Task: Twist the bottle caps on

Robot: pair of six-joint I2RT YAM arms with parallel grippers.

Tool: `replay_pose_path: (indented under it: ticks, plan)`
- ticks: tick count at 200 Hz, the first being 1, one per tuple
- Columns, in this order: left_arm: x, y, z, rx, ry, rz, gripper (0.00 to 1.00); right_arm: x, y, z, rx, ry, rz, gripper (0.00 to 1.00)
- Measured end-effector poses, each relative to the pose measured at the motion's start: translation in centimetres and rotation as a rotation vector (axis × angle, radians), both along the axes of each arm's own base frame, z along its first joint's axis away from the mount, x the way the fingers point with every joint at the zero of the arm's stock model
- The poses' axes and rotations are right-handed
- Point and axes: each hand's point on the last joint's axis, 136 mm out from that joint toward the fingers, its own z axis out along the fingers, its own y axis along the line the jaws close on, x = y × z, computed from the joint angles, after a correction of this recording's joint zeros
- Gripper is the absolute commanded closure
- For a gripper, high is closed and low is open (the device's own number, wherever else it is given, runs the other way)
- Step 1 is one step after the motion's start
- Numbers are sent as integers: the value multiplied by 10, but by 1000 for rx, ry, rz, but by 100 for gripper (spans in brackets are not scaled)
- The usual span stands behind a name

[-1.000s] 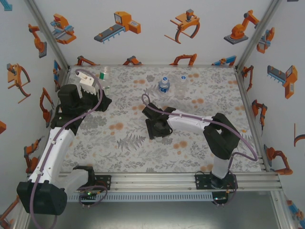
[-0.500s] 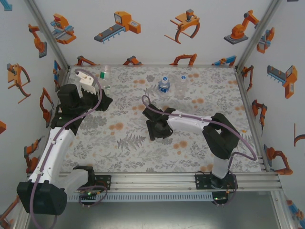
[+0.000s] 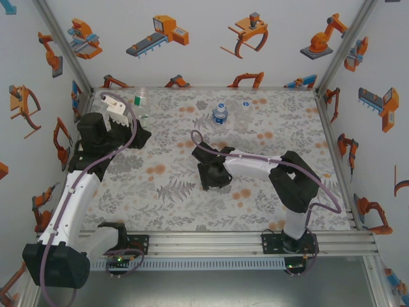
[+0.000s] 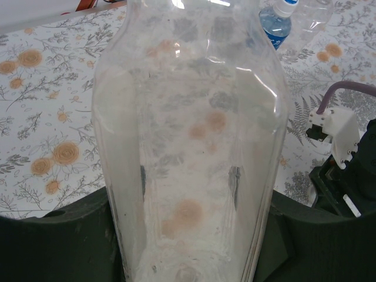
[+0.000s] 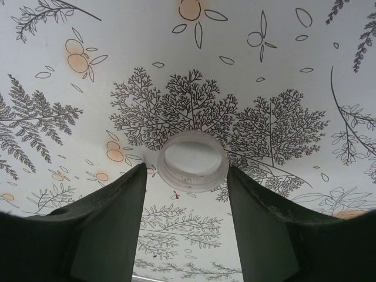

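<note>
My right gripper [image 5: 187, 175] has shifted slightly, its jaws spread wide either side of the small round white plastic cap [image 5: 192, 160] on the matte floral cloth [image 5: 176, 59], while my left gripper [image 4: 188, 241] clamps the smooth clear plastic bottle [image 4: 188, 117].

— What is the left arm [image 3: 71, 195] doing?

— It is stretching up the left side of the frame, and the left gripper [image 3: 137, 134] is clamping a clear bottle [image 4: 188, 147] between its jaws in the upper left.

— And the right arm [image 3: 255, 165]?

— It is bending from the lower right toward the centre, wrist tipping down. The right gripper [image 5: 188, 200] is holding its jaws apart, flanking a white cap [image 5: 192, 160].
</note>
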Motion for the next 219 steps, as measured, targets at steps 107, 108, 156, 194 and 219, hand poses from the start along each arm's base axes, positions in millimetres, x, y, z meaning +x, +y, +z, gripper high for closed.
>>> replay_pose_path:
  ticks: [107,108,156,194,219]
  plan:
    - [0,0,0,0,1,0,98,8,4,19,10,-39,-3,48]
    - [0,0,0,0,1,0,98,8,4,19,10,-38,-2,48]
    - [0,0,0,0,0,0,98,8,4,19,10,-38,-2,48]
    - [0,0,0,0,1,0,98,8,4,19,9,-39,1,48]
    - [0,0,0,0,1,0,98,8,4,18,8,-38,1,49]
